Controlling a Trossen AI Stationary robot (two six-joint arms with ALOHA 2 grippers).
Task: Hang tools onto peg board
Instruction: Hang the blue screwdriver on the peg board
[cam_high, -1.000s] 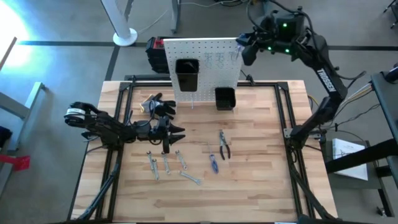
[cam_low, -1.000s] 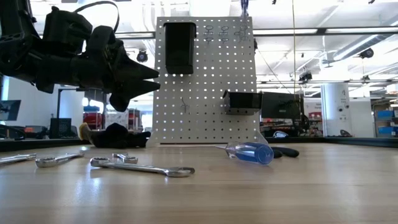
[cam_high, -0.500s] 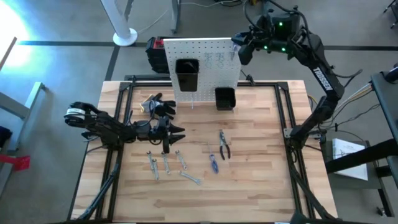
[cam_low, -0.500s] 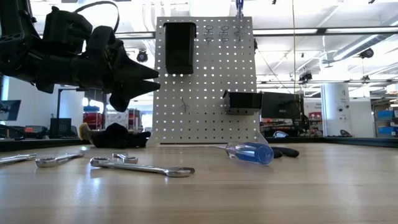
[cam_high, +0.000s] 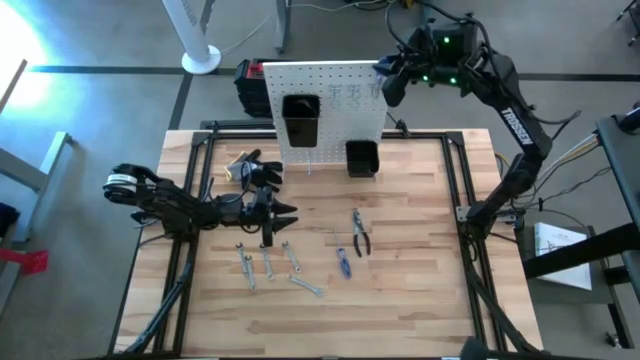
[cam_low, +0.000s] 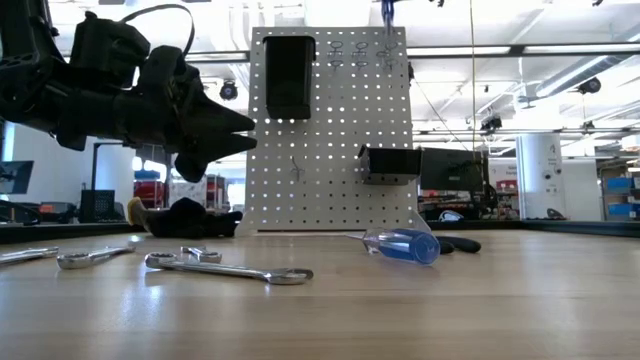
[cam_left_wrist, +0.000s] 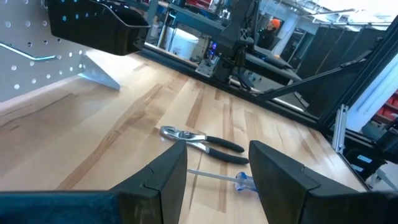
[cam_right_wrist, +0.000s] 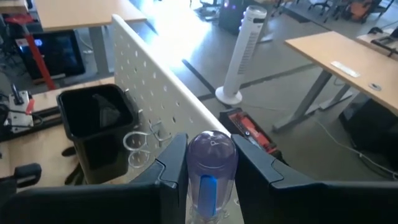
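R hand is clenched on a blue screwdriver above the board's top edge by the wire rings; line the shaft up w/ a ring & lower straight, no tilt. L hand hangs released over the counter, pliers & wrenches waiting. Shaft tip is hidden behind the fingers, so can't tell its alignment w/ the ring.

The white peg board stands upright at the counter's far edge, carrying two black bins, one higher than the other. A blue-handled screwdriver is clamped in the right pincer at the board's top edge. On the counter lie five silver wrenches, pliers and another blue screwdriver.
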